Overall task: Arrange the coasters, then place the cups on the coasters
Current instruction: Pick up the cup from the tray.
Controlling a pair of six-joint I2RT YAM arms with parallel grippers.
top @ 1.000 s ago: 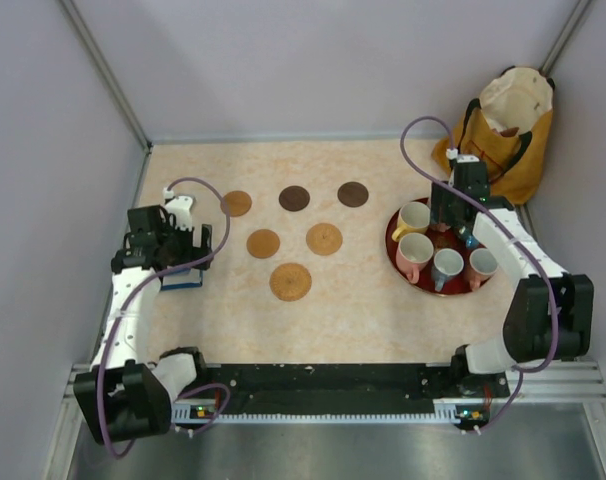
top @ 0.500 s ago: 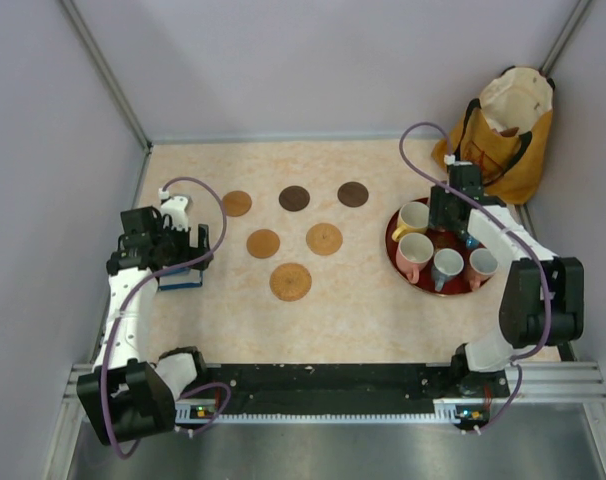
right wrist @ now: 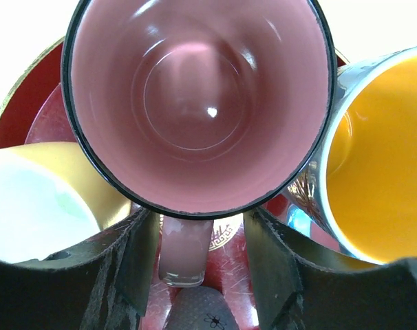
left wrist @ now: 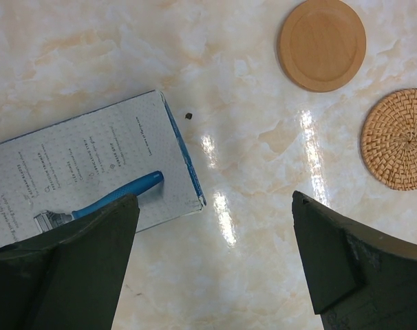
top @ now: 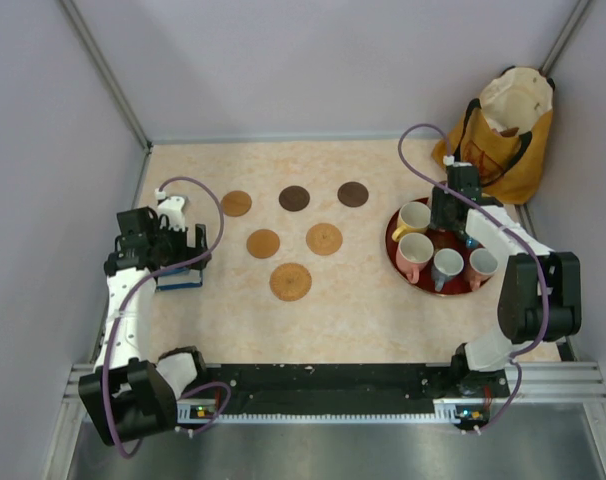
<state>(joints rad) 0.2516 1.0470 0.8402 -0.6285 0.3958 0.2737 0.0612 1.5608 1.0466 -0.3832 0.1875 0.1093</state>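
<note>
The coasters [top: 291, 281] lie spread on the desk [top: 363, 310], so I judge I am on the cups. My right jaws stand part-way apart, straddling the handle [right wrist: 184, 251] of the pink cup [right wrist: 198, 103] just ahead of them on the red tray [right wrist: 19, 110], with a gap showing on one side. Next I should pinch that handle squarely and lift straight, clear of the yellow-lined cup [right wrist: 380, 158] alongside. My left jaws hang wide over the desk, holding nothing.

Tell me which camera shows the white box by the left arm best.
Left wrist: the white box fills its left side, text and blue tool image clear. Top external shows just a blue edge under the left end effector. Right wrist misses it.
</note>
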